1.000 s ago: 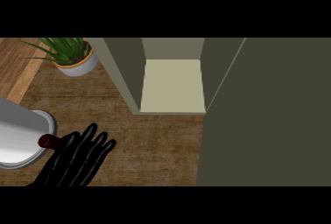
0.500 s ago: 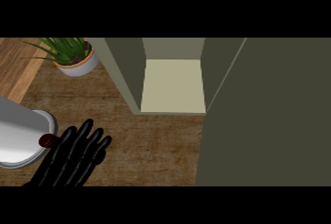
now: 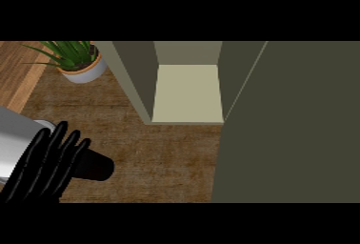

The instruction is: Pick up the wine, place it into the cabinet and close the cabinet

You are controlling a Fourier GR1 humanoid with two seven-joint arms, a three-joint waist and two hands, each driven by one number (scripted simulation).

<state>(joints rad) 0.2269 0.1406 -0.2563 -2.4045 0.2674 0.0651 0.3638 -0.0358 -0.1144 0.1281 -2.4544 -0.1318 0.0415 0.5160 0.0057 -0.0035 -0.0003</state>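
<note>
The wine [image 3: 97,165] shows only as a dark, blunt end jutting out to the right from behind a black robot hand [image 3: 49,164], low at the left of the head view. Most of the bottle is hidden, so its long axis is a judgement: it seems to run roughly left to right, tilted slightly down toward the right. Whether it rests on the table [image 3: 162,157] or is lifted off it cannot be told.

That robot hand sits at the view's left, so it reads as the left one. Its fingers are close together, pointing up and away, and they lie across the wine in front of it. They look extended over the bottle, not wrapped about it, though the thumb is out of sight. No right robot hand shows, so the left is the one placed for the carry.

From the wine, the cabinet [image 3: 188,93] lies up and to the right, its pale shelf bare and its door [image 3: 295,124] swung wide, filling the right side. A potted plant [image 3: 79,59] stands near the cabinet's left wall.

No label, brand or writing can be read anywhere.
</note>
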